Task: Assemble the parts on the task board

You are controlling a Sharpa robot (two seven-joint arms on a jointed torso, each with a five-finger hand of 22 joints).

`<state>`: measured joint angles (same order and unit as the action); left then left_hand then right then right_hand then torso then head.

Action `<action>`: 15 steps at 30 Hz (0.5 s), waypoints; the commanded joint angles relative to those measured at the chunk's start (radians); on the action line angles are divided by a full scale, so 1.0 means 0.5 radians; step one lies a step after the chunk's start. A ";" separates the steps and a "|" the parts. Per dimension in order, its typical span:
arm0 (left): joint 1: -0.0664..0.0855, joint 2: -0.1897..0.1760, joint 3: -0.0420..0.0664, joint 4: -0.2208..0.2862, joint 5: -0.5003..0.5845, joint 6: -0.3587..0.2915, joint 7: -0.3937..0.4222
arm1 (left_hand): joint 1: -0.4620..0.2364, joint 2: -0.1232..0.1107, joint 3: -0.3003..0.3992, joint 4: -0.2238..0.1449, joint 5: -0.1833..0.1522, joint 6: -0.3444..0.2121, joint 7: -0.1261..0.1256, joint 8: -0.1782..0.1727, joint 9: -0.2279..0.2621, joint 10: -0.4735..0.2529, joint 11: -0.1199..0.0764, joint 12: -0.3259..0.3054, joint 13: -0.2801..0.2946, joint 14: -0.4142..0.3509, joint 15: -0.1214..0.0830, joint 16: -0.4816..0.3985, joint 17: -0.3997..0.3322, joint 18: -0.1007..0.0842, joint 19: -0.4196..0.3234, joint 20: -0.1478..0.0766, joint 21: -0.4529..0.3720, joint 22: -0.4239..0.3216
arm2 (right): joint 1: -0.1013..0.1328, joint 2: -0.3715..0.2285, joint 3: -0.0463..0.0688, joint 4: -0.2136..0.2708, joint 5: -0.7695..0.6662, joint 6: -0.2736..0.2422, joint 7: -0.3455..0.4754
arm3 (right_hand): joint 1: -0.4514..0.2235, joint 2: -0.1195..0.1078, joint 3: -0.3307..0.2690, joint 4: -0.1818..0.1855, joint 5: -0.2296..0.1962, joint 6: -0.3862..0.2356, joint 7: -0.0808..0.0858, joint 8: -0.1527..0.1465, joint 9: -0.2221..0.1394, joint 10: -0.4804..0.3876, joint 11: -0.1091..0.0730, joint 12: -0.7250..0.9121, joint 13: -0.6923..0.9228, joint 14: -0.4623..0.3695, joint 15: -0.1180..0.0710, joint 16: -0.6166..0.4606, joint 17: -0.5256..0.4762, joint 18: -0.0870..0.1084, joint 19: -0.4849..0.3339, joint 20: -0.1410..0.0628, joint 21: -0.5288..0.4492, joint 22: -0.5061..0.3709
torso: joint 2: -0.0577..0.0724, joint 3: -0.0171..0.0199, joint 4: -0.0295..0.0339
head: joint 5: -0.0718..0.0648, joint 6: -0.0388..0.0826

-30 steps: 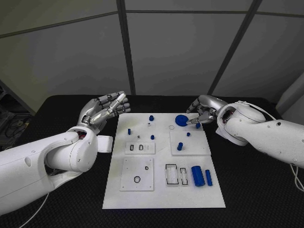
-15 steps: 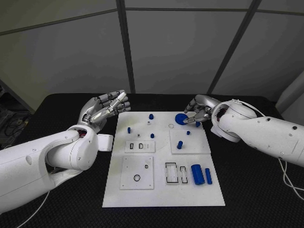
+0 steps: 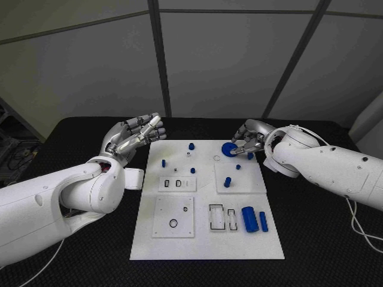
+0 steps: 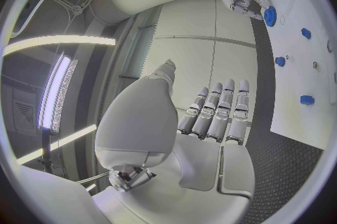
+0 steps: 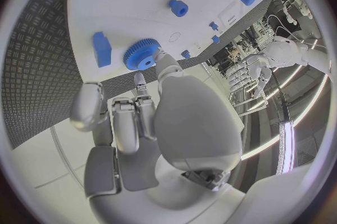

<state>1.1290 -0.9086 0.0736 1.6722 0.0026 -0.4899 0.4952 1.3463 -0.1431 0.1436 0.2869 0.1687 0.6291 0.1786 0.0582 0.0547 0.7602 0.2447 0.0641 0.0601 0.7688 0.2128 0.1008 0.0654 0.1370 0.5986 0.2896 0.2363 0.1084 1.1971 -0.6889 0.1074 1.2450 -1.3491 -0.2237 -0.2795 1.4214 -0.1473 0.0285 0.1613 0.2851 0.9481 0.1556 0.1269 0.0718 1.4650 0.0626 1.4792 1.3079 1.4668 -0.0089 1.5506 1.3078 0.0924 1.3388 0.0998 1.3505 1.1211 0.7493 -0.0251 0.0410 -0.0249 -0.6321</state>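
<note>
Right hand [image 3: 248, 142] reaches for blue gear [image 3: 230, 149]; left hand [image 3: 133, 135] raised, empty

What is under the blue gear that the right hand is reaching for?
The blue gear sits over the white task board at its far right corner, with the right hand's fingers at it. Whatever peg or hole lies directly beneath is covered by the gear itself.

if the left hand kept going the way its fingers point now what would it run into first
Probably the task board or the table by its far edge. The left hand hovers open beside the task board, fingers aimed down and across toward its far edge. The way looks free until there, though depth is hard to judge.
</note>
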 commanded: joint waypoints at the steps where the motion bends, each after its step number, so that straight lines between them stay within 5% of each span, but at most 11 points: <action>1: 0.003 0.002 0.002 0.001 -0.029 0.031 -0.002 | 0.008 0.014 0.016 -0.001 -0.009 -0.001 0.212 -0.008 -0.001 -0.002 0.001 -0.001 0.001 0.010 0.005 0.001 0.001 0.018 0.019 0.000 0.014 0.003 | 0.004 0.018 0.002 -0.014 0.007 0.031 -0.018 | 0.003 0.021 -0.001 0.012 0.014 -0.021 0.001 0.012 -0.002 0.063 0.015 -0.004 0.288 0.189 0.010 0.011 0.435 -0.010 0.007 0.004 0.009 0.001 | 0.000 0.0010 -0.002 | 0.003 0.008; 15: 0.004 -0.002 0.002 0.000 -0.031 0.034 -0.008 | 0.009 0.013 0.017 -0.002 -0.009 -0.003 0.212 -0.008 -0.001 -0.004 0.001 -0.002 0.001 0.007 0.006 -0.002 -0.001 0.017 0.017 0.000 0.013 0.002 | 0.004 0.075 0.001 -0.077 -0.039 0.076 -0.035 | 0.019 0.043 0.012 0.013 0.020 -0.020 0.003 0.021 -0.001 0.063 0.017 0.002 0.295 0.191 0.012 0.014 0.445 -0.011 0.007 0.007 0.013 0.007 | 0.001 0.0011 0.000 | 0.003 0.000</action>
<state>1.1290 -0.9097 0.0736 1.6715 -0.0002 -0.4864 0.4888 1.3463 -0.1431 0.1463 0.2841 0.1687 0.6291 0.1786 0.0582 0.0547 0.7602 0.2447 0.0641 0.0601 0.7687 0.2128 0.1008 0.0653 0.1370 0.5986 0.2896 0.2363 0.1083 1.1971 -0.6535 0.1075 1.2072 -1.3562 -0.2043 -0.2900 1.4334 -0.1352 0.0313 0.1642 0.2886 0.9445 0.1592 0.1307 0.0718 1.4649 0.0626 1.4791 1.3078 1.4668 -0.0089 1.5528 1.3076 0.0927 1.3387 0.0998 1.3504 1.1239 0.7489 -0.0247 0.0409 -0.0237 -0.6320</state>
